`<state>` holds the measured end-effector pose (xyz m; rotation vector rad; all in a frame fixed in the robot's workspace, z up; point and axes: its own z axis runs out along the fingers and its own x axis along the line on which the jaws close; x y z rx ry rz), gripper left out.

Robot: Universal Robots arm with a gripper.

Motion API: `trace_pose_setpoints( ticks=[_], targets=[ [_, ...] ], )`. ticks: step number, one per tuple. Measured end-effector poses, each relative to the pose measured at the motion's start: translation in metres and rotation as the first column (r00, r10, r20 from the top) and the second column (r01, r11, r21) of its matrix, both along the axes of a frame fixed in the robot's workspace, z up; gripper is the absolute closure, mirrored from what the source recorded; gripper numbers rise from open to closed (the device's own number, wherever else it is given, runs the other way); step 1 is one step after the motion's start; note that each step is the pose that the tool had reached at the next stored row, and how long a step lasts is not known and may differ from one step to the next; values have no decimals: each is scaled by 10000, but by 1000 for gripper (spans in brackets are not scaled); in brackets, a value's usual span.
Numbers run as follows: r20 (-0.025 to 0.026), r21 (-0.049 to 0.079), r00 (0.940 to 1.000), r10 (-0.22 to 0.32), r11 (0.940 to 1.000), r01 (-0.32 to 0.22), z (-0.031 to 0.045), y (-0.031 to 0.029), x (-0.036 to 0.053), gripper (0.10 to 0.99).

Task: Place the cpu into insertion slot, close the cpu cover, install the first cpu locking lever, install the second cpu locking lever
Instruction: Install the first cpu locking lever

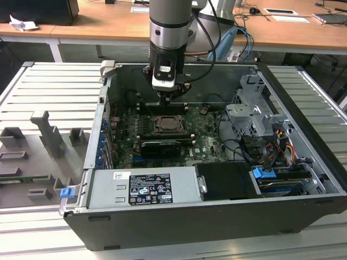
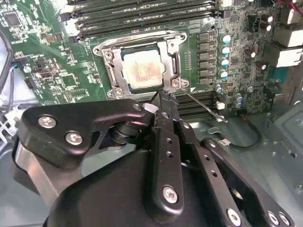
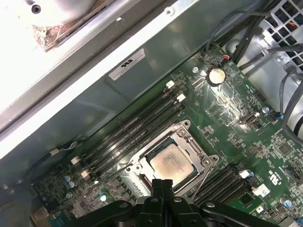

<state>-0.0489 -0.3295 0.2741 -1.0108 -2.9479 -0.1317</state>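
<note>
Claw [image 2: 163, 97] pinched narrow, its tip just beside the near corner of the cpu cover [image 2: 172, 54], which lies flat around the cpu [image 2: 143, 70] straight ahead of your claw. Insertion slot is hidden beneath both. You cannot tell whether the tip touches the thin locking lever [image 2: 201, 106] slanting away beside it.

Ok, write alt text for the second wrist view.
A silver chip sits under a flat metal frame on a green board. The closed black fingers reach to the frame's corner, where a thin lever sticks out.
</note>
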Motion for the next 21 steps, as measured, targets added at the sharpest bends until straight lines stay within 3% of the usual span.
trace_pose_setpoints(
  ticks=[10, 17, 21],
  targets=[
    [25, -2, 9919, 1273, 9919, -1273, 1, -2, 0, 980],
    [26, -2, 9730, 2307, 9730, -2307, 0, -2, 0, 980],
    [26, -2, 9574, 2889, 9574, -2889, 0, -2, 0, 980]
  ],
)
